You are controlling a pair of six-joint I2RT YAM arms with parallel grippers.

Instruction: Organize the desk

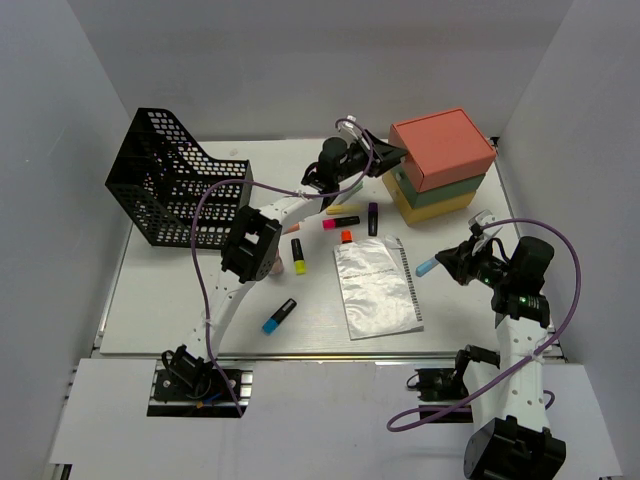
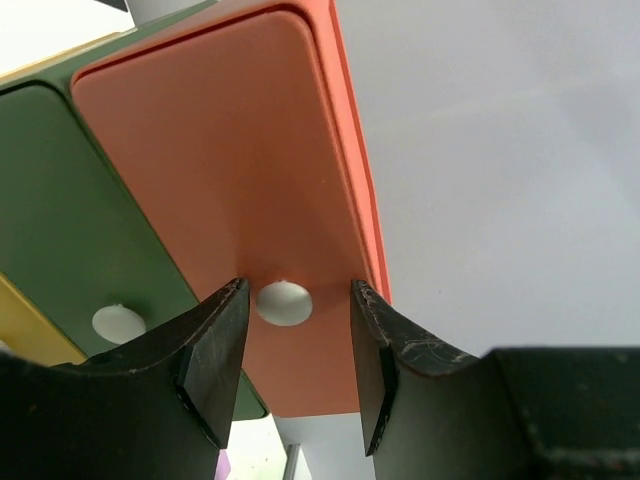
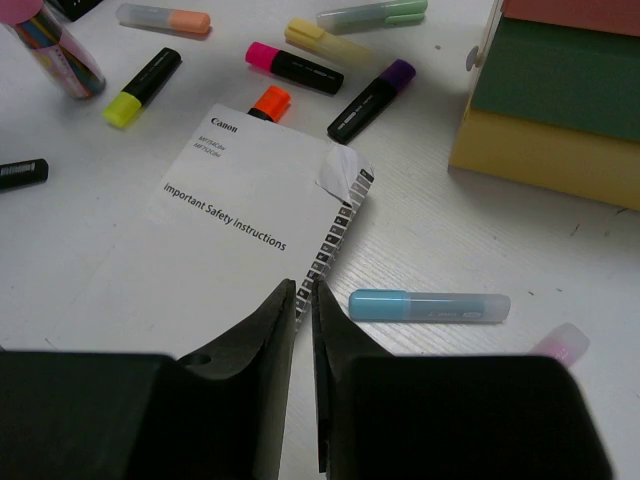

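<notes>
Straddling the finger hole (image 2: 284, 303) of the coral drawer (image 2: 230, 150) with jaws open, the left gripper (image 2: 297, 300) faces the drawer front toward the far right of the desk surface (image 1: 160, 295), farther back than the right gripper (image 3: 304, 300), jaws all but closed and empty over the booklet (image 3: 250, 190).

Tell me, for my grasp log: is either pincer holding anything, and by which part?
Nothing is held: left pincer open before the coral drawer, right pincer closed and empty.
</notes>
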